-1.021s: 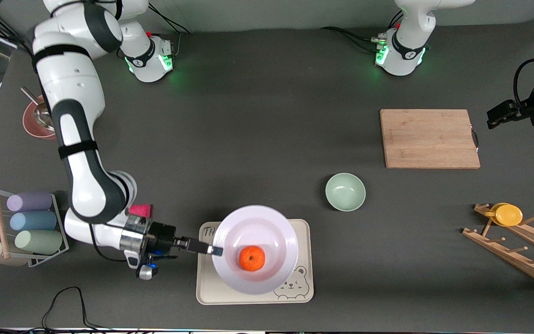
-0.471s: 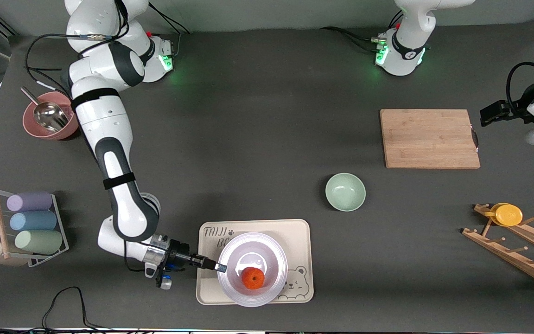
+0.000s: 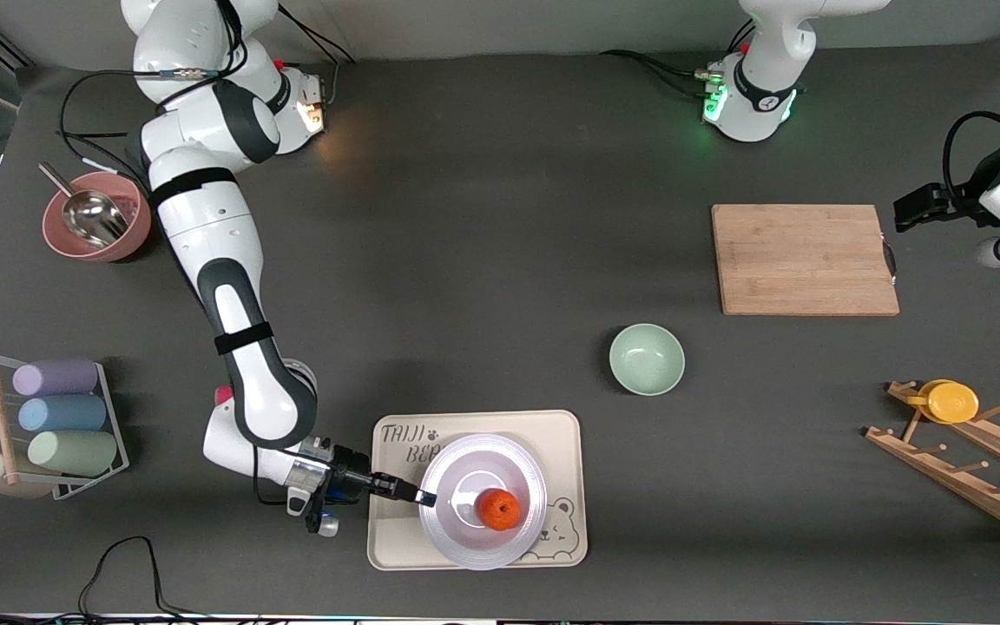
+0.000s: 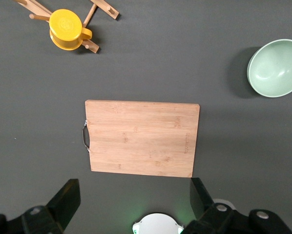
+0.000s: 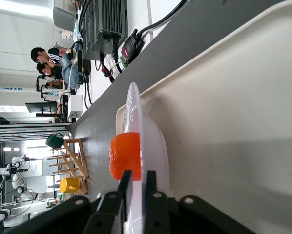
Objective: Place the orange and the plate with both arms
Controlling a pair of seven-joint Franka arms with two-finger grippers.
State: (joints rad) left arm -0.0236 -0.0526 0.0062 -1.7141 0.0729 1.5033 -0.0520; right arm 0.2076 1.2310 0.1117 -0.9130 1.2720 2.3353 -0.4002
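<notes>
The white plate [image 3: 465,462] lies flat on the cream bear-printed tray [image 3: 396,540], near the front camera. The orange [image 3: 498,509] sits in the plate's shallow centre. My right gripper [image 3: 426,498] is low at the plate's edge toward the right arm's end, its two fingers closed on the rim, one above and one below. In the right wrist view the plate [image 5: 136,112] runs edge-on between the fingers of the right gripper [image 5: 137,178], with the orange [image 5: 124,156] on it and the tray [image 5: 224,136] beneath. My left gripper [image 3: 904,213] waits open and empty above the table beside the cutting board, and the left wrist view shows the left gripper [image 4: 134,192] with nothing between its fingers.
A mint-green bowl [image 3: 647,358] stands mid-table. A wooden cutting board [image 3: 804,259] lies toward the left arm's end, with a wooden rack holding a yellow cup [image 3: 951,401] nearer the camera. A cup rack [image 3: 57,415] and a pink bowl with a scoop [image 3: 96,217] are at the right arm's end.
The right arm has come down and carried the plate with the orange onto the tray, a little nearer the camera. The left gripper drifted slightly.
</notes>
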